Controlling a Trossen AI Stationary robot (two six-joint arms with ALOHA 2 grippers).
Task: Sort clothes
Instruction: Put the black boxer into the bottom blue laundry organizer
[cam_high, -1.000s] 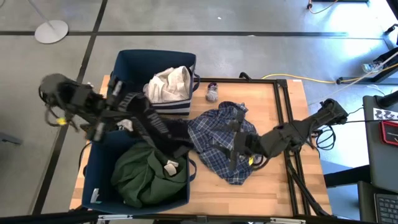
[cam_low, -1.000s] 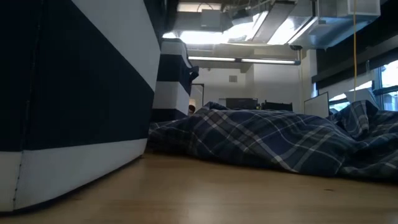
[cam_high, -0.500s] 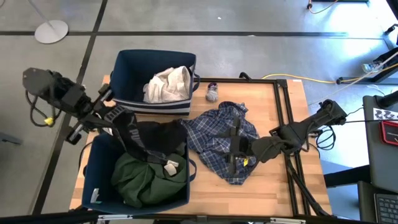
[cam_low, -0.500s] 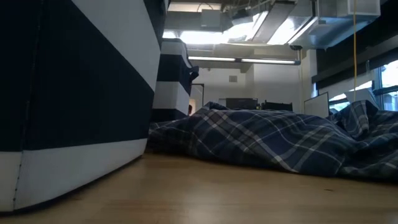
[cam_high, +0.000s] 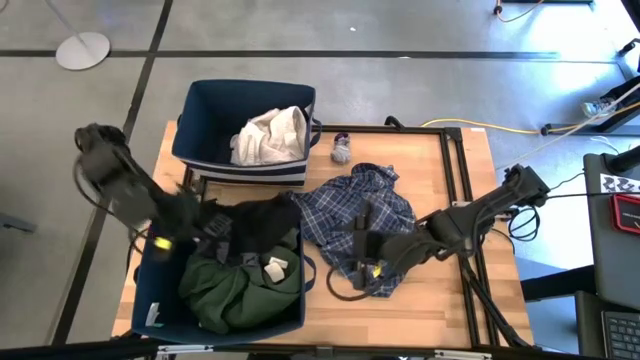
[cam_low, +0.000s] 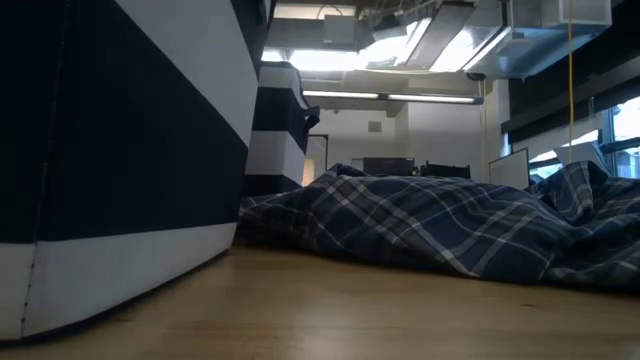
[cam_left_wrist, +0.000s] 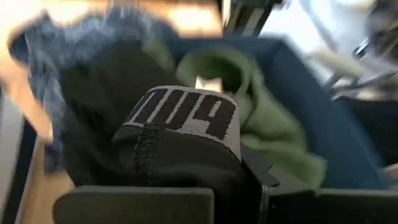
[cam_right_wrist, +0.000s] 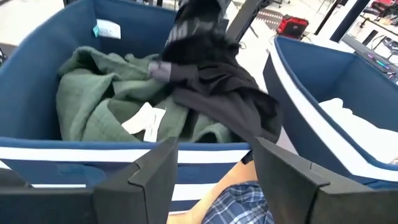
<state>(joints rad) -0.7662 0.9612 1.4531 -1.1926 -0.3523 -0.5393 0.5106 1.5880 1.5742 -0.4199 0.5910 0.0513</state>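
Currently, by item:
Left gripper (cam_high: 205, 226): over the near bin (cam_high: 150, 290), fingers clenched on the dark grey garment (cam_high: 258, 222).
Dark grey garment: draped across that bin's inner rim, partly over the green garment (cam_high: 225, 285); long axis runs left to right.
Right gripper (cam_high: 360, 250): low over the plaid shirt (cam_high: 350, 215) on the table (cam_high: 440, 300), fingers released and empty.
Plaid shirt: directly under and ahead of the right fingers, which face the bins; the right arm is nearer.
White garment (cam_high: 270, 135): in the far bin (cam_high: 200, 110).
Sock (cam_high: 341, 150): on the table beside the far bin.
Change: half a second ago the left arm was higher and farther left; it has dropped toward the bin, and the right gripper has slid nearer the table's front edge.
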